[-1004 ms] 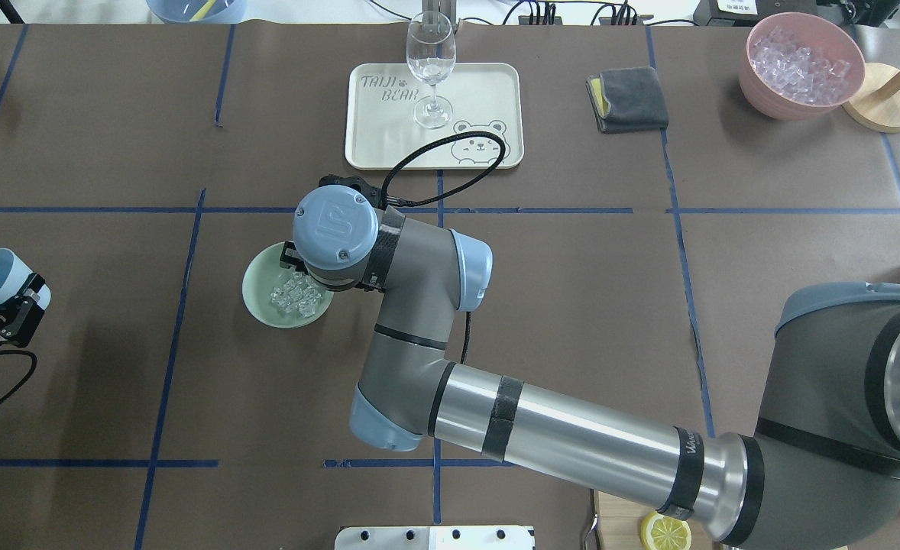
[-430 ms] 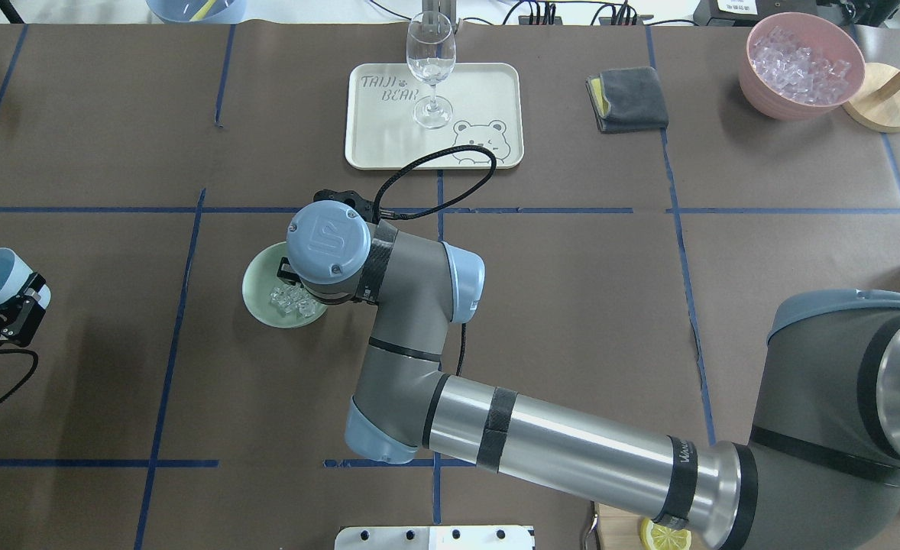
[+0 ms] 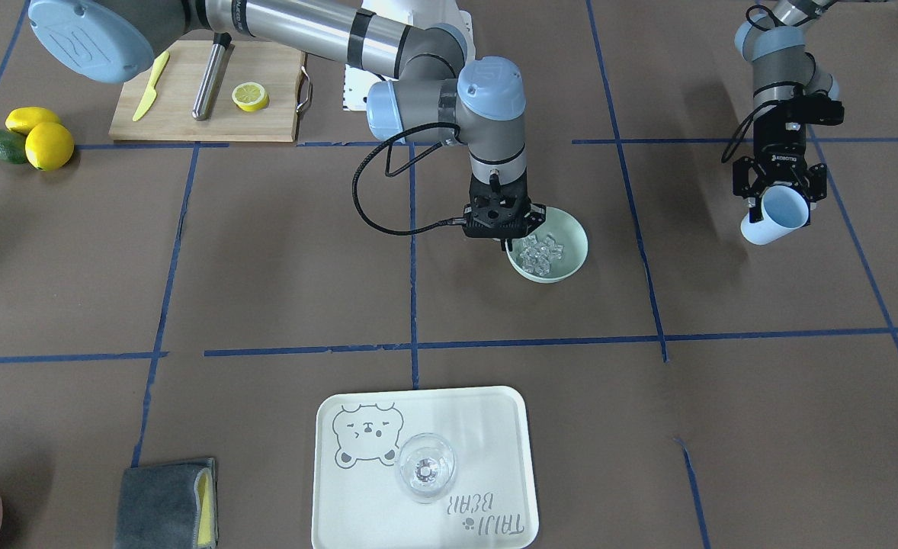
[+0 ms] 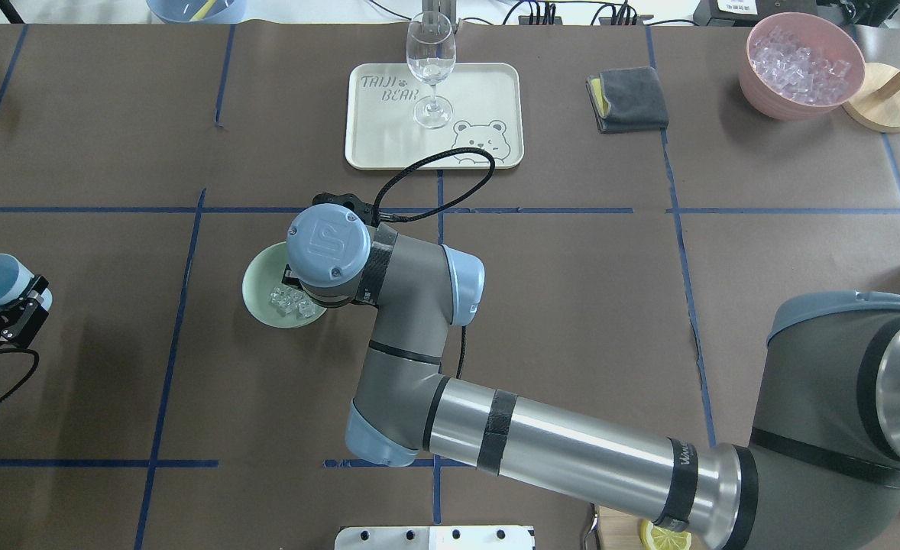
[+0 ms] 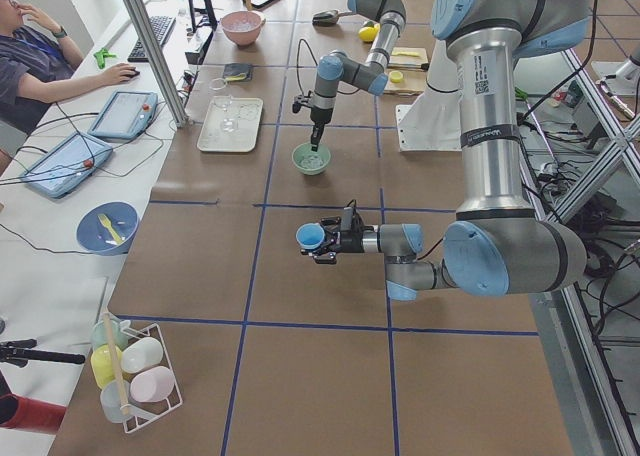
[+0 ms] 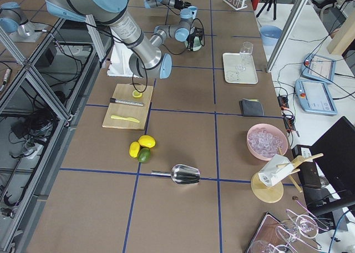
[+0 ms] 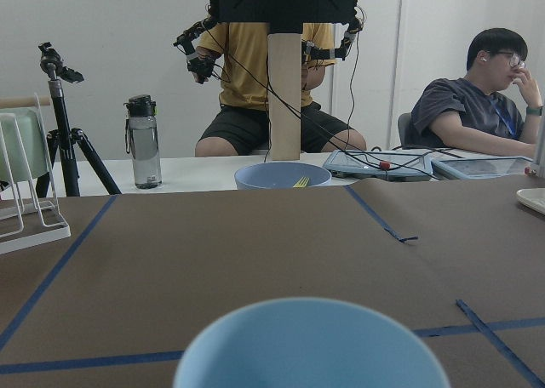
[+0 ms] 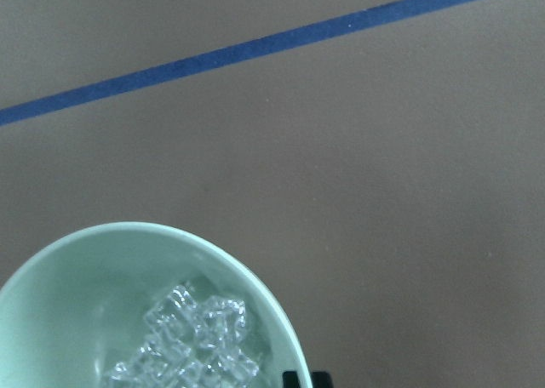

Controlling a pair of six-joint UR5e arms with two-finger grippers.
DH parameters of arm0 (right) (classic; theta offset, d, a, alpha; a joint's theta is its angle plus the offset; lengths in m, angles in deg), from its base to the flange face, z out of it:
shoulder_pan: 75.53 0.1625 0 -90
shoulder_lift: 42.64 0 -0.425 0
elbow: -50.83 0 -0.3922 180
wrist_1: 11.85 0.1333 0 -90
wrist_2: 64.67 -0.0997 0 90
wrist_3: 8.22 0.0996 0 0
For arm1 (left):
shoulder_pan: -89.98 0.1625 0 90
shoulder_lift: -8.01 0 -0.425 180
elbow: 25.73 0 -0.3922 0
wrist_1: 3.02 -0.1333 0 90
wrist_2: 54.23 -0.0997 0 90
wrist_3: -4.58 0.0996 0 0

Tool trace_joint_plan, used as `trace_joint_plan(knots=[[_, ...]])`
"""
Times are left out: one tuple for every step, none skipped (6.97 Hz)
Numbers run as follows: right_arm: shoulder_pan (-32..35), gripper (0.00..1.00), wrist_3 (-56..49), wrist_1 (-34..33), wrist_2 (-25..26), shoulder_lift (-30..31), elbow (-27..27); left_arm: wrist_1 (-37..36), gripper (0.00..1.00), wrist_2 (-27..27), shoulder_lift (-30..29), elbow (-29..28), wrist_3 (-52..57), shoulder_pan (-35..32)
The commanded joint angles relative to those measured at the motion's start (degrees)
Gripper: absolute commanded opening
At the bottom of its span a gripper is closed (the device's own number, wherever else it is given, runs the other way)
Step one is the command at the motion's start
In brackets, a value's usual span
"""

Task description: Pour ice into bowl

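Note:
The mint-green bowl [image 3: 573, 242] stands near the table's middle with a small heap of clear ice [image 3: 540, 252] inside. My right gripper [image 3: 505, 245] points straight down at the bowl's rim on the right side, its jaws close together on that rim. In the overhead view my wrist hides it above the bowl [image 4: 256, 288] and ice [image 4: 288, 302]. The right wrist view shows the bowl [image 8: 77, 286], the ice [image 8: 194, 345] and a fingertip [image 8: 319, 378] at the rim. My left gripper [image 3: 780, 195] is spread wide around a pale blue cup [image 3: 772, 218], held off to the left, away from the bowl.
A cream tray [image 4: 488, 92] with a wine glass [image 4: 431, 69] lies at the far side. A grey cloth [image 4: 627, 98] and a pink bowl of ice [image 4: 800, 65] are far right. A cutting board [image 3: 205, 114] and lemons [image 3: 49, 145] lie near the robot.
My right wrist has shifted a little left over the bowl, then stopped. The bowl has stayed in place. My left gripper with the blue cup has opened slightly.

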Motion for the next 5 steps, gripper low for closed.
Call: trace_joint_plan(knots=[[0.15,0.00,-0.90,-0.01,-0.02,0.13,-0.75,-0.47,1.00,0.09,-0.15,0.00,0.09,-0.02],[0.24,0.00,-0.72,-0.01,-0.02,0.04,-1.45,-0.65,1.00,0.09,-0.32,0.00,0.09,-0.02],[0.41,0.00,-0.72,-0.01,-0.10,0.04,-1.98,-0.65,1.00,1.05,-0.33,0.00,0.01,-0.11],[0.59,0.00,-0.64,-0.01,-0.28,-0.05,-2.33,-0.65,1.00,1.23,-0.33,0.00,0.09,-0.20],[0.76,0.00,-0.63,-0.01,-0.37,-0.05,-2.94,-0.65,1.00,1.32,-0.33,0.00,0.09,-0.29]])
